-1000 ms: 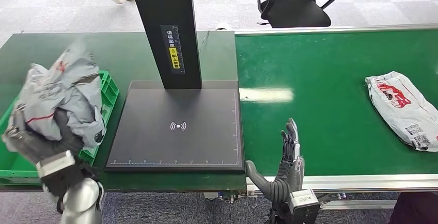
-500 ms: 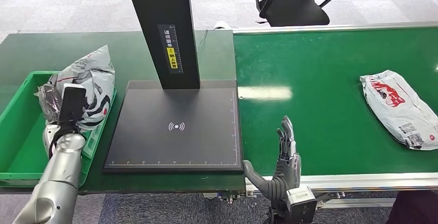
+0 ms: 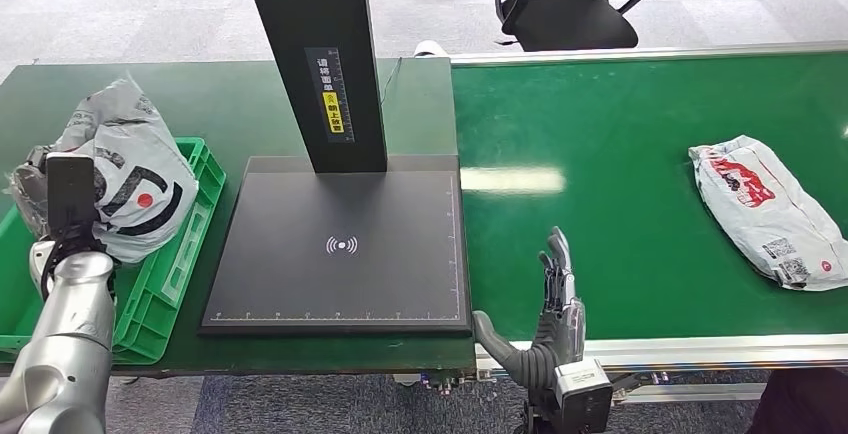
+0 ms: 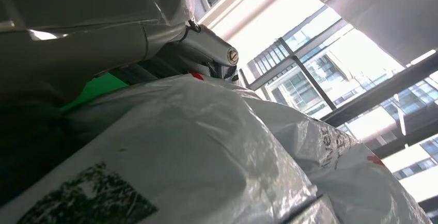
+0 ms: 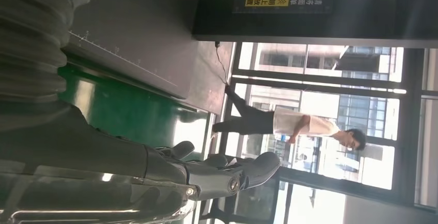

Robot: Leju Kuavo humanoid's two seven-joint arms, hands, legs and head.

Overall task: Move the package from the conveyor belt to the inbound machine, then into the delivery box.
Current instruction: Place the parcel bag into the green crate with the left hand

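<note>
Grey crumpled plastic package point(image 3: 125, 179), gripped by left hand point(image 3: 62, 216), now lower over green plastic crate point(image 3: 160, 284), frame left; release likely next; right hand point(image 3: 555, 309) holds nothing, fingers straight

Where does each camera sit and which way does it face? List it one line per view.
Head view: high on the body, looking down at the scanner plate; both arms show, left hand holding the grey package.
Left wrist view: behind the left hand, against the package, facing windows.
Right wrist view: behind the open right hand, facing the scanner.
Shared: head and left wrist views show the package.
</note>
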